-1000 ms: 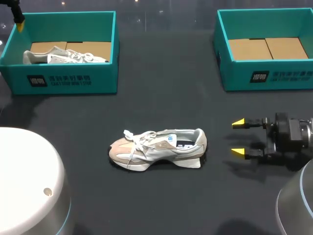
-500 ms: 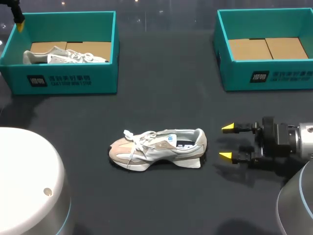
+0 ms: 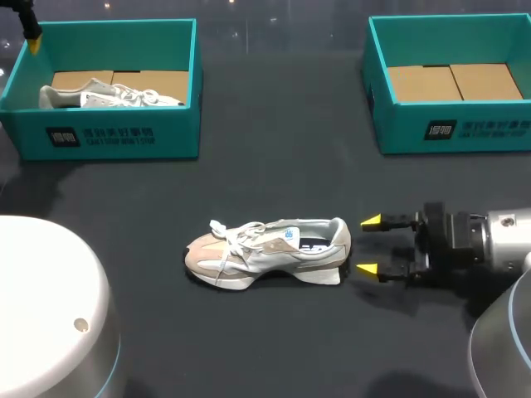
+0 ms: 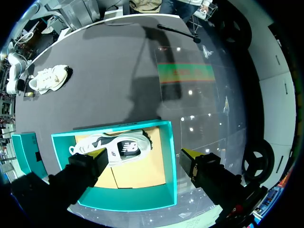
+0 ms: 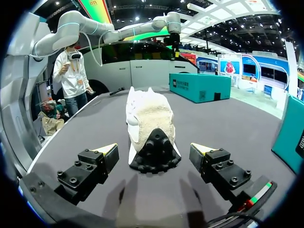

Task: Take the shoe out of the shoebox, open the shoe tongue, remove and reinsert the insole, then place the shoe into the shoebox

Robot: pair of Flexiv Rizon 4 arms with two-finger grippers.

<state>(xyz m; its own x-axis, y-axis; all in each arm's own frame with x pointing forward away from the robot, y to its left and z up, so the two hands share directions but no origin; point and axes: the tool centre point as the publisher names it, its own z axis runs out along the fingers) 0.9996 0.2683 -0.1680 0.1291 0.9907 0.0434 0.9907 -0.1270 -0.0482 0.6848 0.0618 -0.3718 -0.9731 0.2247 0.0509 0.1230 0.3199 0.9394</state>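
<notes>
One shoe (image 3: 270, 251) sits out on the table (image 3: 274, 166); the right gripper (image 3: 368, 245) is just behind its heel, fingers spread wide, empty. Farther back, the left gripper (image 4: 142, 153) gapes wide over the left shoebox (image 3: 124, 137), which holds a second shoe (image 3: 108, 95).

Left teal cardboard shoebox (image 3: 170, 124): the front wall bears a black square emblem with two rows of dark characters (image 3: 99, 137), too small to read.

Right teal cardboard shoebox (image 3: 398, 133): the same kind of black emblem and character rows (image 3: 477, 128) on the front wall, also too small to read.

Beige-and-white laced sneaker (image 3: 249, 257) on the dark bench (image 3: 274, 332): the blue-and-white tongue tag (image 3: 290, 234) and the white insole print (image 3: 311, 246) are both illegible.

White sneaker (image 4: 102, 145) inside the left shoebox: a dark side emblem (image 4: 127, 148), which is a mark rather than text.

No numbers can be read.
</notes>
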